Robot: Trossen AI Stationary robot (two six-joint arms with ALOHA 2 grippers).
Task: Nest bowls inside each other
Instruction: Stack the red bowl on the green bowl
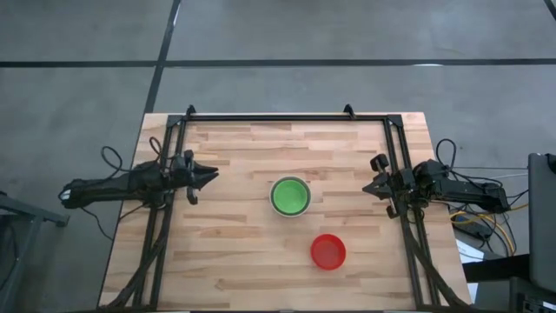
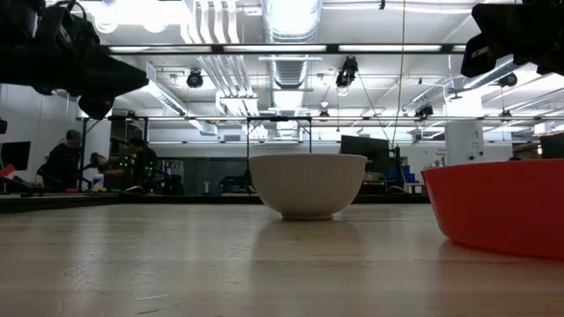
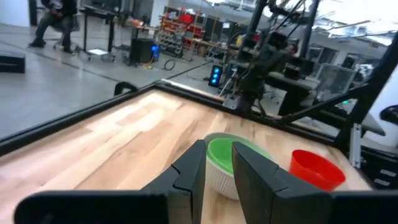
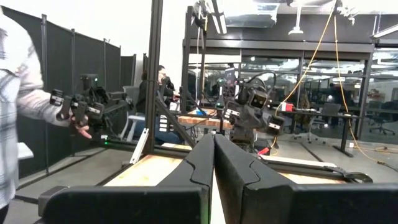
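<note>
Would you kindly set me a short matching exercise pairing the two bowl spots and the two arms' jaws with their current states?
Things:
1. white bowl
2. red bowl
3. left gripper
4. right gripper

States:
A. jaws pressed fully together
B. sits alone, nothing inside
C. jaws slightly apart, holding nothing
D. has a green bowl nested inside

Pairs: 1-D, 2-B, 3-C, 4-A
</note>
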